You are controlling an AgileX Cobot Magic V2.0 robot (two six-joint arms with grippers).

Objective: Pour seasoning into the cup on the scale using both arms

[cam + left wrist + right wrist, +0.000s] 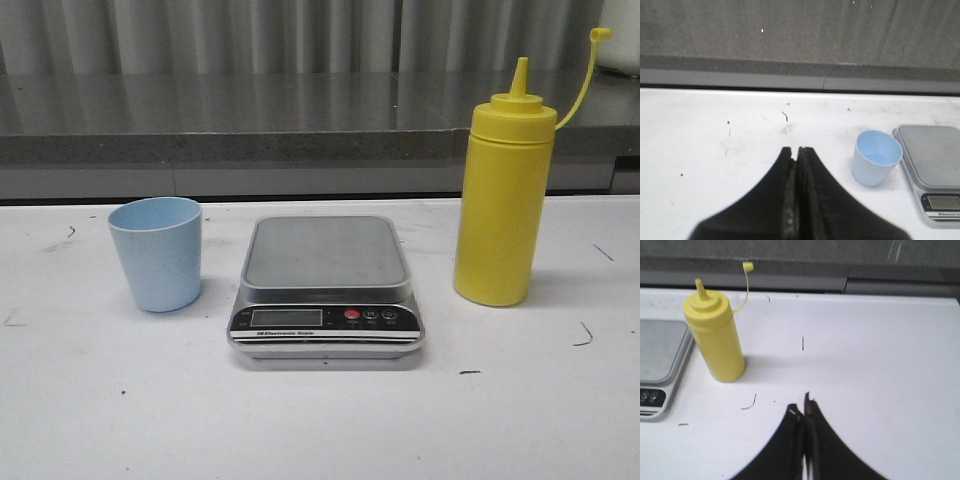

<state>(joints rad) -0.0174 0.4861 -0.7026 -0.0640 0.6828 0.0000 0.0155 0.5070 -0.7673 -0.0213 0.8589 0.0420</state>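
The pale blue cup [156, 252] stands upright on the white table, left of the scale [325, 290]. The scale's grey platform is bare. The yellow seasoning bottle [502, 200] stands upright right of the scale, its cap hanging off on its tether. No arm shows in the front view. In the left wrist view my left gripper [797, 150] is shut and empty, short of the cup [875, 158] and the scale [932, 167]. In the right wrist view my right gripper [801, 405] is shut and empty, apart from the bottle [715, 332] and the scale [657, 367].
A grey stone ledge [300, 130] runs along the table's far edge, with a corrugated wall behind it. The white table [320, 420] carries small dark scuff marks.
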